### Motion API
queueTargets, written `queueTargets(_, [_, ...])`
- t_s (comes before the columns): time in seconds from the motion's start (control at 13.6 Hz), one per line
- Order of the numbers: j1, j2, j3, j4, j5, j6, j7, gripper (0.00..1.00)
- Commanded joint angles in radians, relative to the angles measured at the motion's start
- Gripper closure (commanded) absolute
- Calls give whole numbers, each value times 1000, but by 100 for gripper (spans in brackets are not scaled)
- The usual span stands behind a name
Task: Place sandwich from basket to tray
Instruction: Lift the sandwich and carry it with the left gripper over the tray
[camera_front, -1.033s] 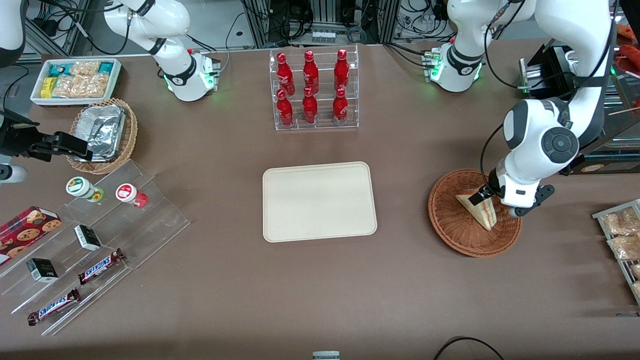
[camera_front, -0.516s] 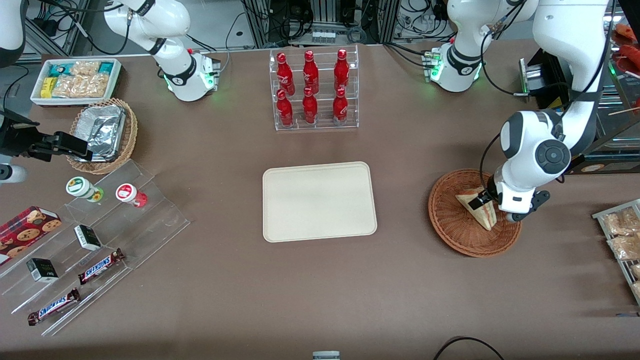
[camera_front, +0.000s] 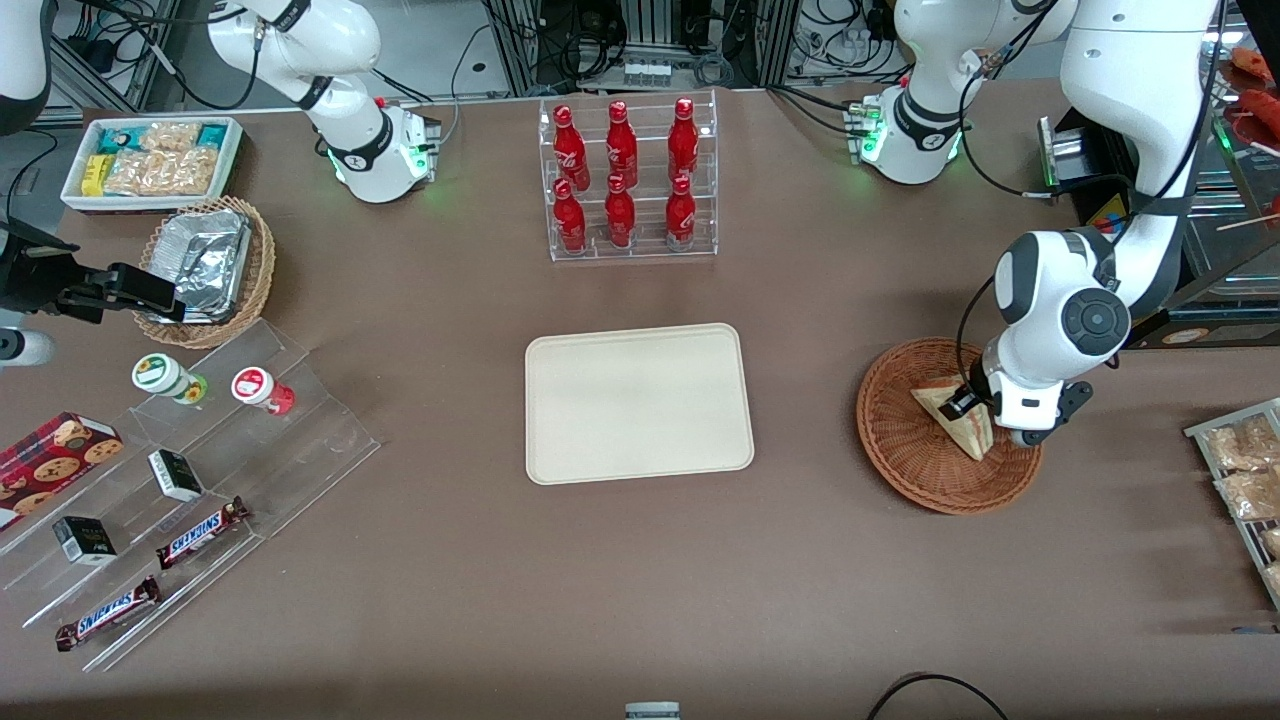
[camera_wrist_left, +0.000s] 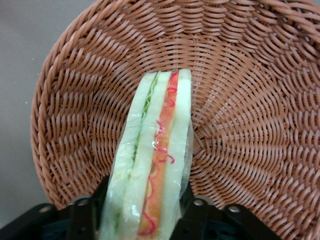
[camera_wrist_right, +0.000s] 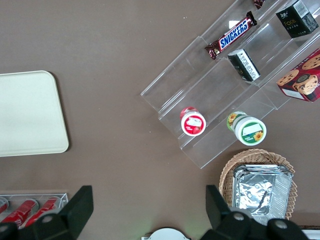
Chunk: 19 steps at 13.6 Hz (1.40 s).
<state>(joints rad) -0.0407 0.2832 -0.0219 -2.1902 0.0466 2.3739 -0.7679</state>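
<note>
The sandwich is a pale wedge standing on edge in the reddish-brown wicker basket, toward the working arm's end of the table. My left gripper is down in the basket, shut on the sandwich. In the left wrist view the red and green layered cut edge of the sandwich runs between the black fingers, which press on both bread faces; my gripper sits low in the basket. The cream tray lies bare at the table's middle.
A clear rack of red bottles stands farther from the camera than the tray. A rack of snack packets lies at the working arm's table edge. A clear stepped stand, a foil-filled tan basket and a white snack bin lie toward the parked arm's end.
My left arm has come down a little and shifted slightly over the basket, bringing the gripper lower around the sandwich. The sandwich and the basket have stayed where they were.
</note>
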Motion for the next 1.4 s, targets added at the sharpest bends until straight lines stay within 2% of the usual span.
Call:
queueTargets(0.0, [-8,-51,-1,13,19,-82,-21,100])
queueTargets(0.37, [-39,-56,-44,159,18,-255,35,100])
queueTargets(0.52, [-82,-42,-65,193,18,-265,57,100])
queueTargets(0.74, [-169,2,-69,280,15,-330,197,100])
queueTargets(1.11, [-301,132,-85,443,-2,-383,213,100])
queueTargets(1.33, [-392,220,-87,559,-48,-413,159,100])
